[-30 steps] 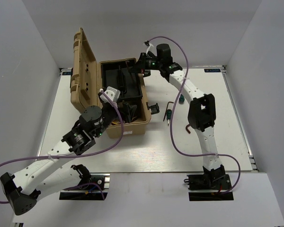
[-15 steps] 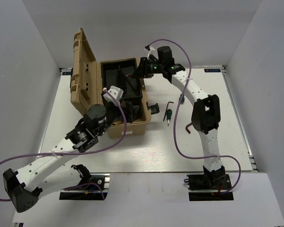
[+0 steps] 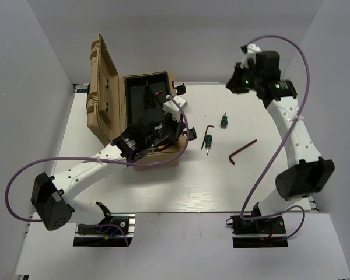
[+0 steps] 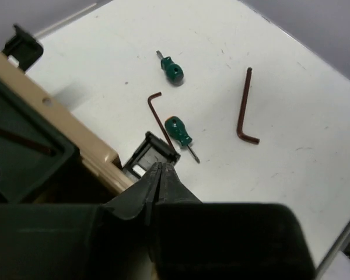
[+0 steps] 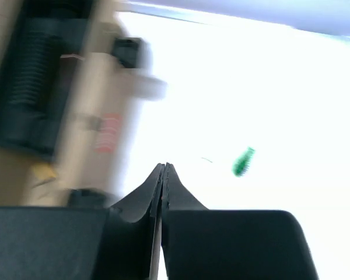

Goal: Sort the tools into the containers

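**Top external view.** The left gripper (image 3: 179,129) sits at the right wall of the open tan case (image 3: 157,160), whose lid (image 3: 102,81) stands upright. Its jaws cannot be read from here. Just to its right on the table (image 3: 163,186) lie three tools.
- The near screwdriver (image 3: 207,142) has its tip toward the arm bases.
- The small hex key (image 3: 209,129) lies against it.
- The far screwdriver (image 3: 224,121) has its tip pointing away from the bases.

The large hex key (image 3: 243,151) lies diagonally farther right, apart from the others. The right gripper (image 3: 232,84) hangs high over the table, short of its far edge.

**Left wrist view.** The left gripper (image 4: 161,169) is pressed closed and holds nothing. The case's black latch (image 4: 153,154) is directly ahead of its tips. Slightly right of that is the near screwdriver (image 4: 178,131), its tip slanting back and rightward, with the small hex key (image 4: 157,111) running beside it. The far screwdriver (image 4: 172,69) lies farther ahead. To the right, the long arm of the large hex key (image 4: 244,108) points away, and bare table (image 4: 303,76) surrounds it.

**Right wrist view (blurred).** The right gripper (image 5: 163,169) is closed and empty. The case (image 5: 87,116) is ahead to its left. One green screwdriver (image 5: 243,161) lies to its right with its axis slanting; which of the two it is cannot be told.
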